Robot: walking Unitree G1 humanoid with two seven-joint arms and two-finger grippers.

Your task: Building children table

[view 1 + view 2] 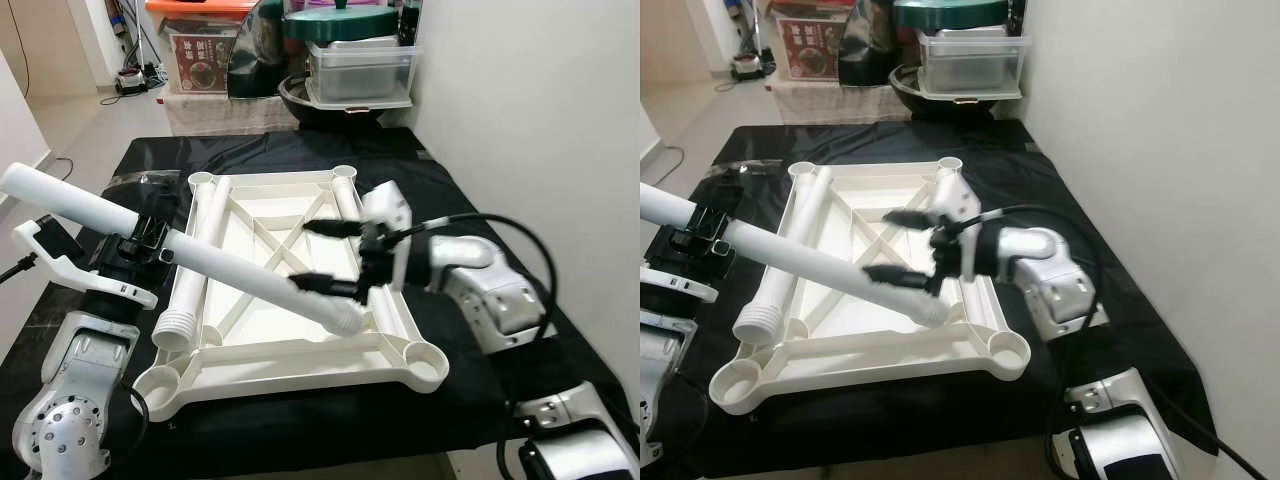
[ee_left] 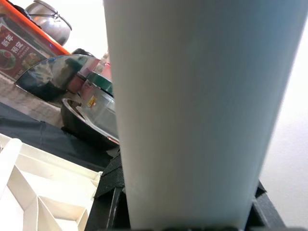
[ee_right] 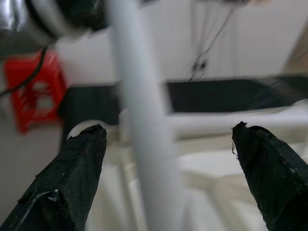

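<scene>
Our left hand (image 1: 150, 245) is clenched on 1 white leg (image 1: 230, 265), held slanting over the upturned tabletop (image 1: 300, 355) on the black worktop (image 1: 470, 400). Our right hand (image 1: 330, 258) is spread wide, fingers either side of the leg's low end, not gripping. We'd close there, then steer that end into a corner socket (image 1: 425, 365). The right wrist view shows the finger gap clearly; the head views show another leg (image 1: 190, 290) lying in the frame.
</scene>
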